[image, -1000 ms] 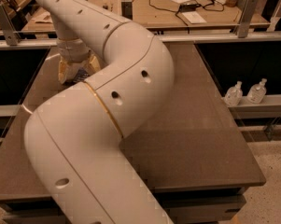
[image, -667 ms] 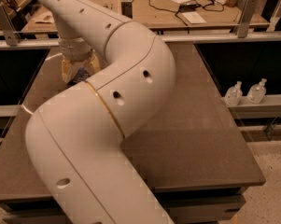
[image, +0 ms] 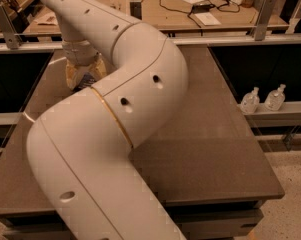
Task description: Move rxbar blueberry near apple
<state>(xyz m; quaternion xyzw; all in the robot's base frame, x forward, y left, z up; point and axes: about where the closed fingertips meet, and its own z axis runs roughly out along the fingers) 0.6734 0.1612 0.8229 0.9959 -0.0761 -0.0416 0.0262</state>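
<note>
One gripper (image: 85, 75), down at the far-left corner of the table (image: 215, 134), partly behind the arm (image: 140, 74). Dark blue bit of rxbar blueberry (image: 86, 81) shows at its tip. Jaws: can't tell whether clamped on it or open.

My gripper (image: 84, 75) sits low at the far left of the dark brown tabletop (image: 225, 134), hemmed by my own bulky white arm (image: 135, 99). Bare surface stretches rightward to the edge; two small clear bottles (image: 250, 101) stand on a ledge (image: 285, 114) beyond.
</note>
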